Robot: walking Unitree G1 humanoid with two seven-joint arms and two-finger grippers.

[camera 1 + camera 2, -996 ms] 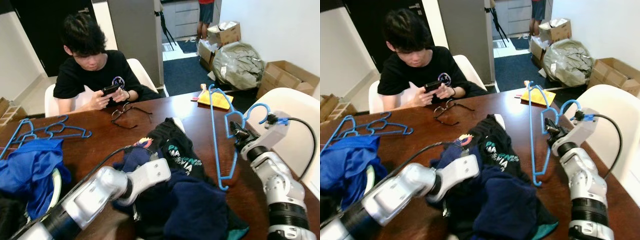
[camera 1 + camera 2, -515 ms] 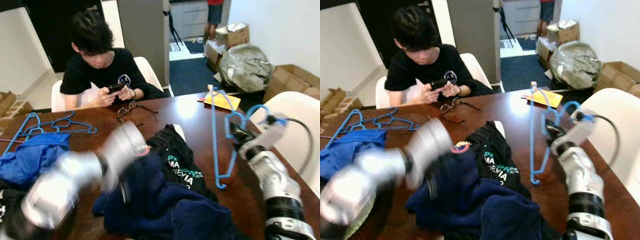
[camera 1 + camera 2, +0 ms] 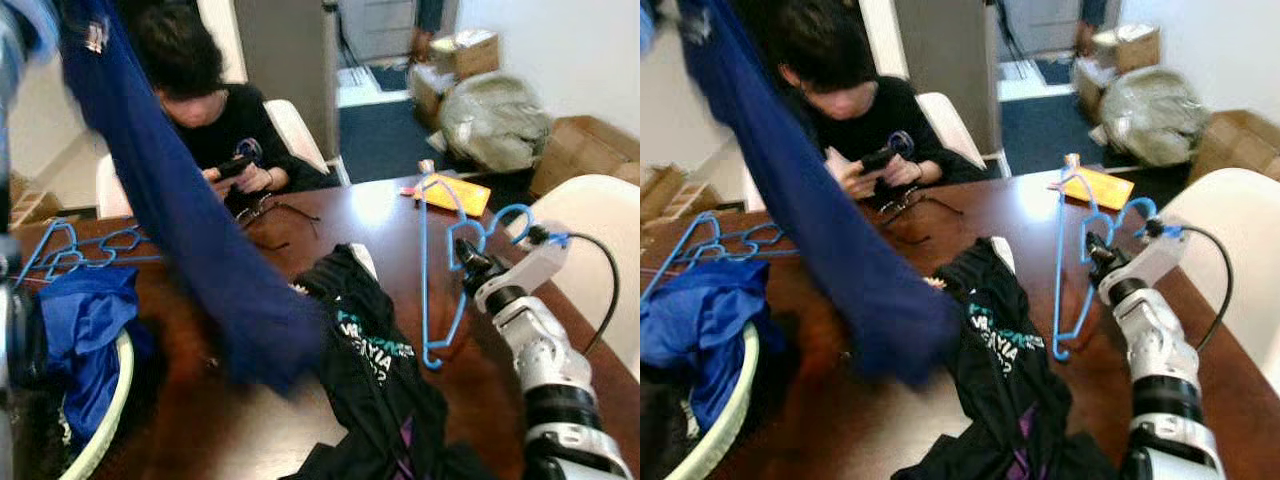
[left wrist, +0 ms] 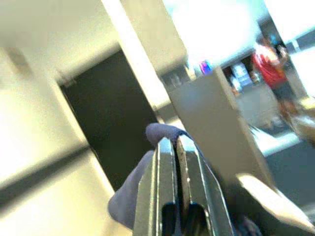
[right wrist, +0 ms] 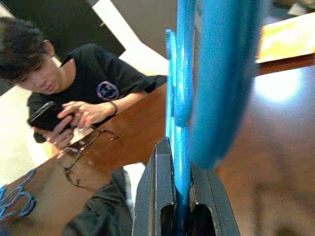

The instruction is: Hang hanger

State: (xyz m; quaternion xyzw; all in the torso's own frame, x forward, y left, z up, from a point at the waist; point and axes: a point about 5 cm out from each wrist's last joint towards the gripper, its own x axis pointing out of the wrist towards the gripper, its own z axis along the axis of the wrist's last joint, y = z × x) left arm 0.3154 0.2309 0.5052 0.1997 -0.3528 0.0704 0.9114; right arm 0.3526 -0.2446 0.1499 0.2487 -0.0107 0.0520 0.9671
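Eye views: right gripper [image 3: 468,266] over the table's [image 3: 380,215] right side, holding a blue hanger [image 3: 433,270] upright, its lower end touching the wood. Navy garment [image 3: 190,230] hangs lifted at left, blurred; black shirt [image 3: 375,350] lies mid-table. More blue hangers [image 3: 75,250] at far left; seated person [image 3: 215,120] with a phone beyond. Left wrist view: left gripper [image 4: 175,147] fingers pressed together on a fold of navy cloth. Right wrist view: fingers [image 5: 157,187] pinched tight on the blue hanger's bar, glasses [image 5: 81,157] on the table beyond.
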